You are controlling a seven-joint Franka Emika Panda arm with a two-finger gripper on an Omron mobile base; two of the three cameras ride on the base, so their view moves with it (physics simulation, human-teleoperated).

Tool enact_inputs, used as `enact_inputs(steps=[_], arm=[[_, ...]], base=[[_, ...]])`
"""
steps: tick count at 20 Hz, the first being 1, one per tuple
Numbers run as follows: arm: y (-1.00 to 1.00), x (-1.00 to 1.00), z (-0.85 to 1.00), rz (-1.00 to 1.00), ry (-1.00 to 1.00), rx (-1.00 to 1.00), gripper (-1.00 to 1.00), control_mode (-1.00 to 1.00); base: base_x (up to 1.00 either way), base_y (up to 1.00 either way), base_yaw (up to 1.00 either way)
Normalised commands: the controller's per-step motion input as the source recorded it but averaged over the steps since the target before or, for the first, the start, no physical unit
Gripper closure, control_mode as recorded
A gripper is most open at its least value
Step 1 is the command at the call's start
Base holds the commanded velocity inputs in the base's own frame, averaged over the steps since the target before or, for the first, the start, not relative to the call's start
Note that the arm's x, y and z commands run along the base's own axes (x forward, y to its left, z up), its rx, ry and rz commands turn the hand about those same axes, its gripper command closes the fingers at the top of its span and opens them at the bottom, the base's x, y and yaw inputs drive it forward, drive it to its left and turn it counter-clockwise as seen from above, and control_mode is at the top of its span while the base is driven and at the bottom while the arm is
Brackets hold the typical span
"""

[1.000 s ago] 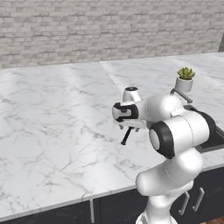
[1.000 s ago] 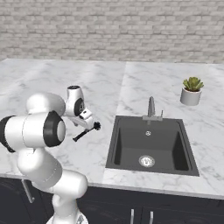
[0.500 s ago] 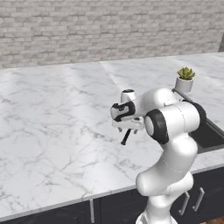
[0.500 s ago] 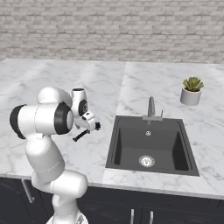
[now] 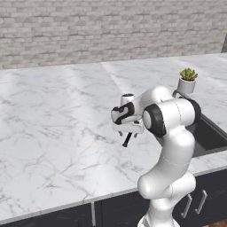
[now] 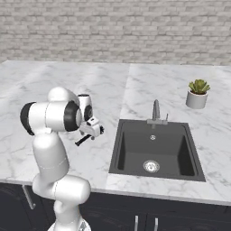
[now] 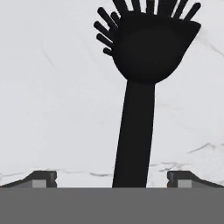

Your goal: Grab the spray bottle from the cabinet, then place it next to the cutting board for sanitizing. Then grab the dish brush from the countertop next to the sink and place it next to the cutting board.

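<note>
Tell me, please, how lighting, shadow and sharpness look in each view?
Left base view: even, soft light, with no visible shadow on the countertop under the gripper. Right base view: flat light, no glare, and the sink reads dark. Hand view: the brush is a crisp black silhouette without surface detail, on washed-out marble.

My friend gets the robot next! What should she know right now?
Gripper: open, jaws spread to either side of the dish brush handle, not closed on it.
Dish brush: lies flat on the countertop, just left of the sink; its handle end pokes out below the hand in the left base view.
Done: the arm is lined up over the brush.
Left: close on the handle, lift it, and carry it to the cutting board. From these views I cannot tell whether the spray bottle step is finished.
</note>
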Motion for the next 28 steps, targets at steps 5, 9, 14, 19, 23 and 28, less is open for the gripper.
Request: enact_inputs(steps=[5,9,14,19,23,28], arm=[[0.0,0.06,-0.27,-0.02,0.02,0.0,1.0,-1.0],[0.03,0.01,-0.29,-0.02,0.02,0.0,1.0,-1.0],[0.09,-0.04,0.0,-0.01,0.01,0.0,1.0,-1.0],[0.02,-0.29,0.94,0.0,0.0,0.0,1.0,-1.0],[0.0,-0.71,1.0,0.04,-0.25,-0.02,1.0,-1.0],[0.0,-0.9,0.9,0.17,-0.37,-0.01,1.0,-1.0]], base=[[0.0,0.0,0.0],[0.0,0.0,0.0],[0.0,0.0,0.0],[0.0,0.0,0.0],[0.0,0.0,0.0],[0.0,0.0,0.0]])
